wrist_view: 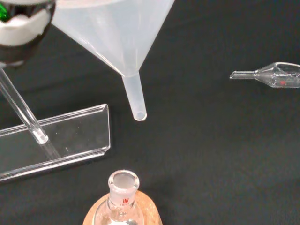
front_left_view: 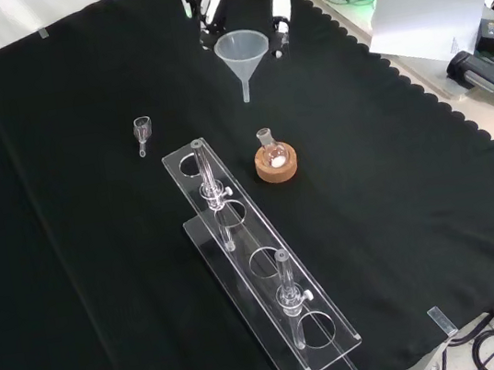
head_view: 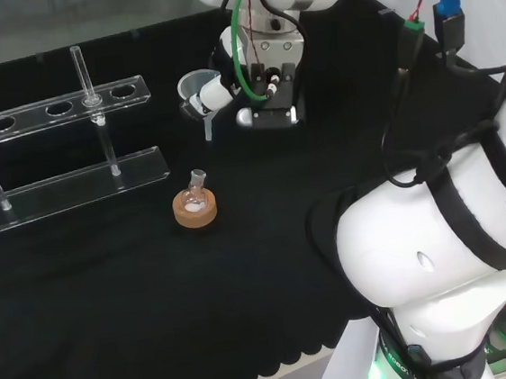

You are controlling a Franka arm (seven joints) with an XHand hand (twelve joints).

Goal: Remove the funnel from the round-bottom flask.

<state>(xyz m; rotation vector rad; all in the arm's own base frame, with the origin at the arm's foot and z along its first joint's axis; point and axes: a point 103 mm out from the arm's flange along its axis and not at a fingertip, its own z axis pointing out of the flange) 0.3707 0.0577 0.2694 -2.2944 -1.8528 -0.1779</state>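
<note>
In the front view, going left to right: a small glass adapter (front_left_view: 141, 132) lies at 11 o'clock of the test tube rack (front_left_view: 270, 279). My hand (front_left_view: 238, 0) pinches the plastic funnel (front_left_view: 241, 54) by its rim, lifted clear at 12 o'clock of the round-bottom flask (front_left_view: 271, 152). Risk: the funnel could slip and strike the flask neck. The flask, on its cork ring (front_left_view: 277, 166), appears empty.

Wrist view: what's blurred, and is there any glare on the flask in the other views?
Wrist view: the funnel cone and the hand are soft and close, while the flask neck is sharp. Front view: a bright glint sits inside the flask. Head view: the flask shows a white highlight against the cork stand.
</note>
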